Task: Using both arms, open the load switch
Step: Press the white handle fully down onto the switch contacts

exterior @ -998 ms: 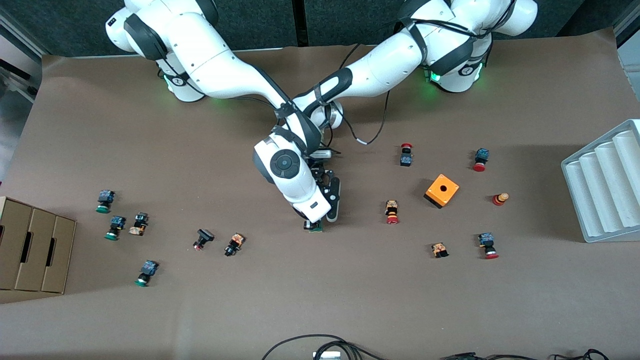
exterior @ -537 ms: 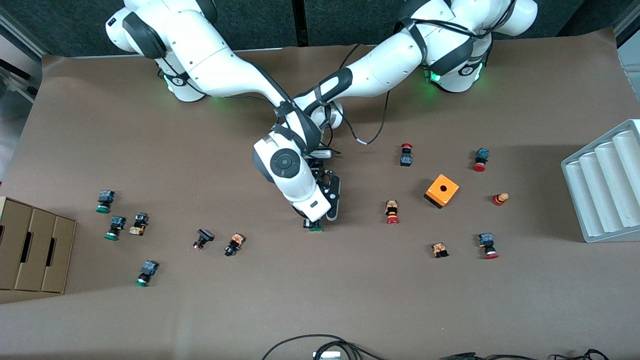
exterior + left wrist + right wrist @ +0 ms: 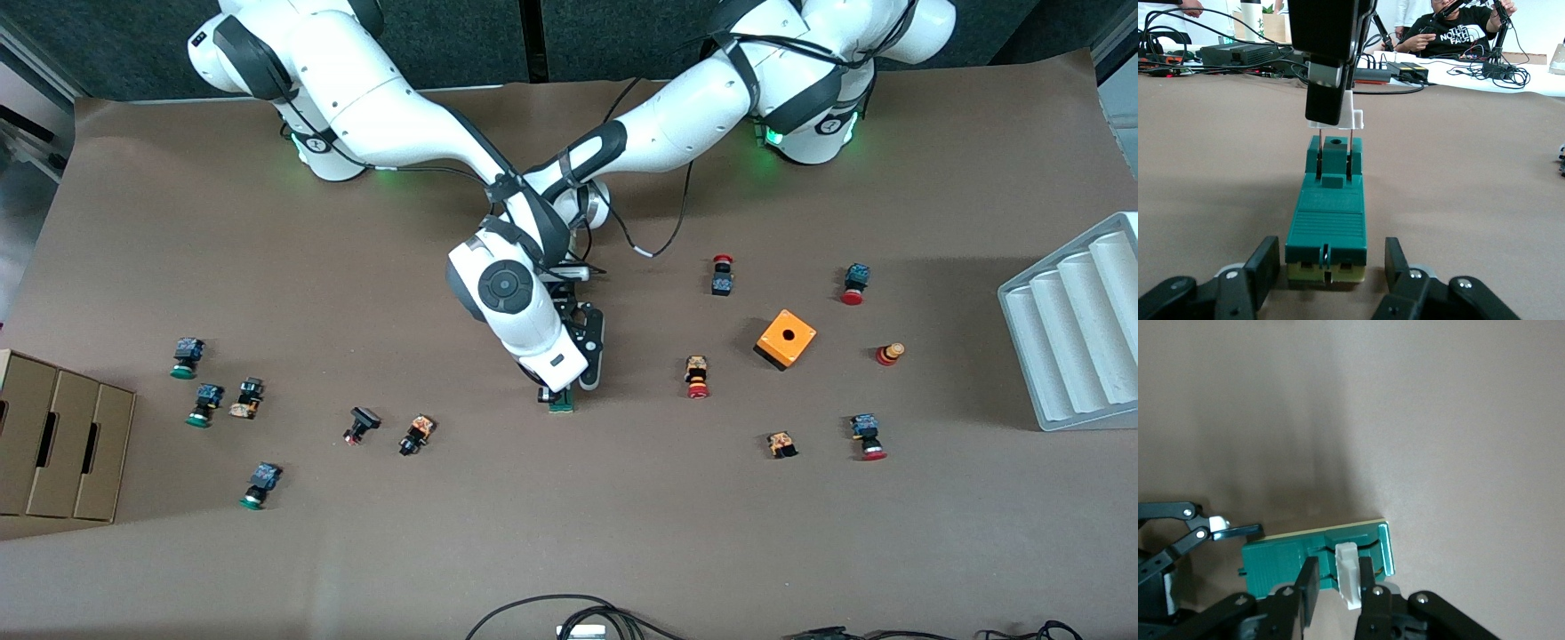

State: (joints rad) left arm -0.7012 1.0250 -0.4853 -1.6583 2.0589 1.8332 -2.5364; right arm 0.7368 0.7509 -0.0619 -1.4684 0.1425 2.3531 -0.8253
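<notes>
Front view: high camera, faces robot bases, looks steeply down on whole table [image 3: 267,551]. Left wrist view: low, close, level along table surface, load switch [image 3: 1327,230] end-on. Right wrist view: close, straight down on load switch [image 3: 1315,557]. All three share load switch [image 3: 560,402] at table centre; both wrist views show other arm's gripper.

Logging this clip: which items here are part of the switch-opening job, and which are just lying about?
In the job:
- load switch, mid-table
- left gripper, fingers against the switch's green body
- right gripper, shut on its white sliding piece

Lying about:
- orange cube
- red-capped buttons, e.g.
- green-capped buttons, e.g.
- cardboard box
- grey tray
</notes>
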